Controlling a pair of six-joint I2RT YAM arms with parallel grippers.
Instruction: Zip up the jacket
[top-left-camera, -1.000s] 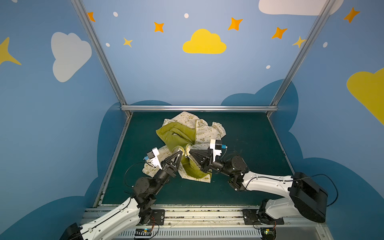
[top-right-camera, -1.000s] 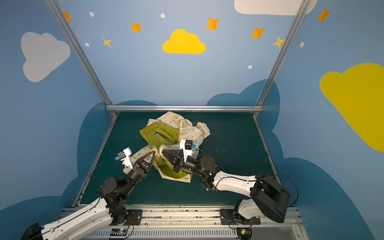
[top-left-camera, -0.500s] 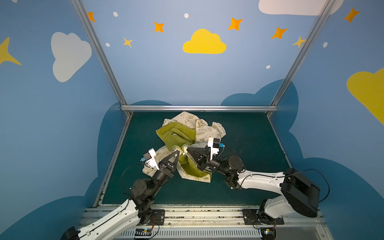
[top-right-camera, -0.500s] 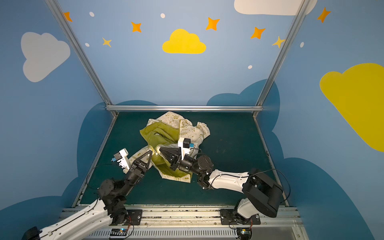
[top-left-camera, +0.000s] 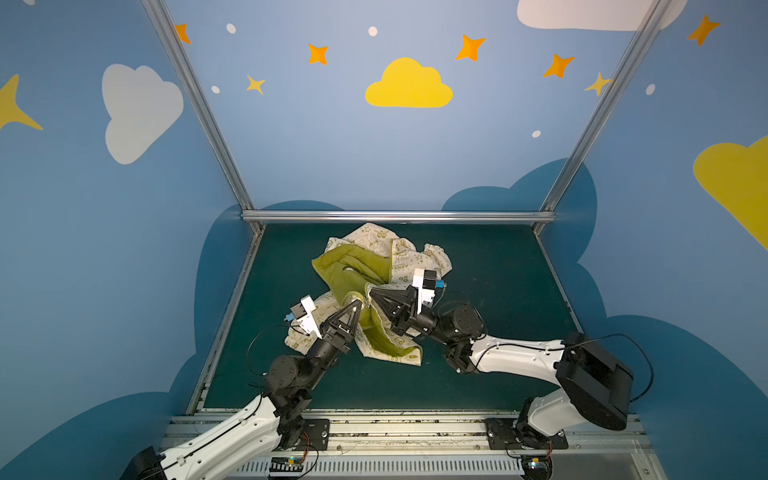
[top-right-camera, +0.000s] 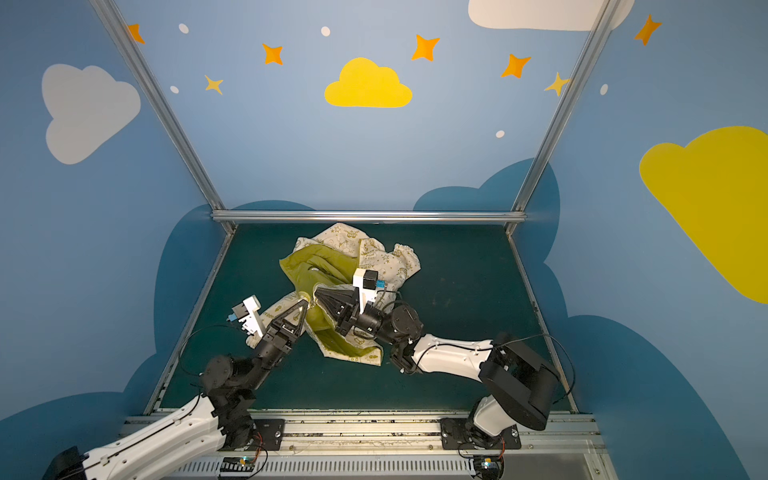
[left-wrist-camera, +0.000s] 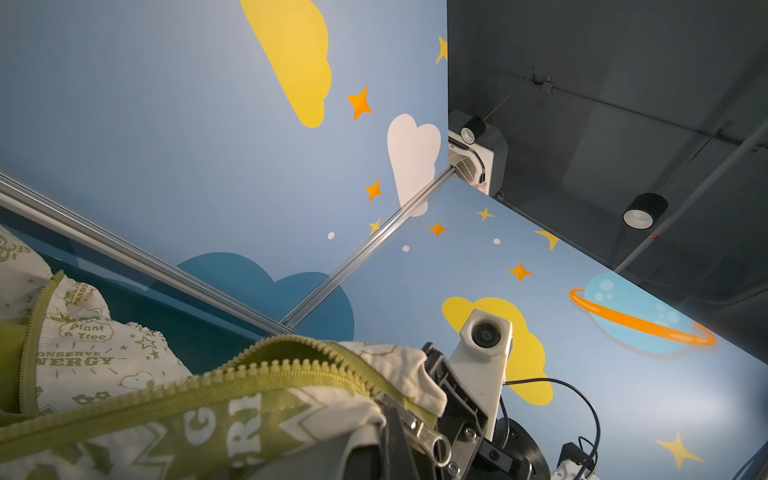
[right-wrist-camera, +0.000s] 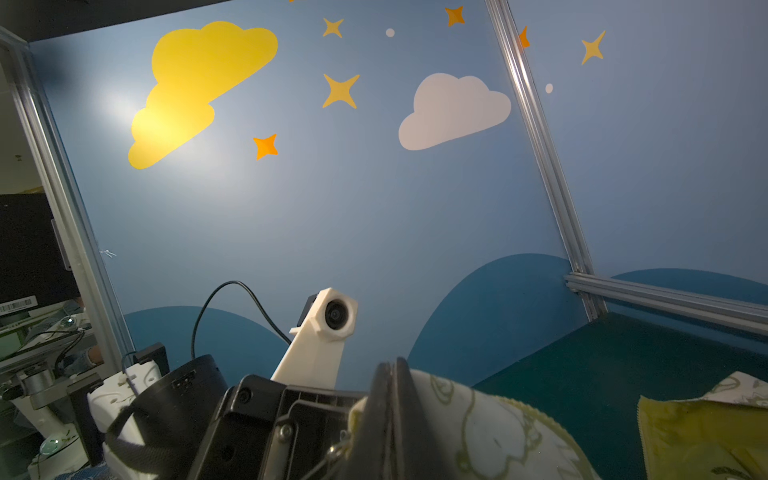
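**A:** What's on the table (top-left-camera: 498, 332)?

**B:** Only the jacket (top-left-camera: 357, 266). It lies crumpled in the middle, toward the back rail (top-left-camera: 395, 216). The olive lining faces up, with printed cream cloth bunched around it. It looks the same in both top views (top-right-camera: 328, 266).

**A:** And the arms?

**B:** Both come in from the near edge. The left arm (top-left-camera: 232, 434) comes from the left and the right arm (top-left-camera: 519, 357) from the right. They meet over the near half of the jacket.

**A:** Grippers?

**B:** The left gripper (top-left-camera: 357, 303) is clenched on a raised fold of the jacket. The right gripper (top-left-camera: 372, 290) is just beside it, tips almost touching, and clenched on the same fold. In the right wrist view its fingers (right-wrist-camera: 384, 415) are pressed flat together, with cream cloth against them.

**A:** The zipper?

**B:** The left wrist view shows the zipper (left-wrist-camera: 266, 368) close up. Its two rows of olive teeth stand apart for most of their run and come together near the grippers.

**A:** Anything smaller?

**B:** A metal pull (left-wrist-camera: 424, 434) lies at that meeting point, right against a dark finger. I cannot tell whether it is pinched or only resting there.
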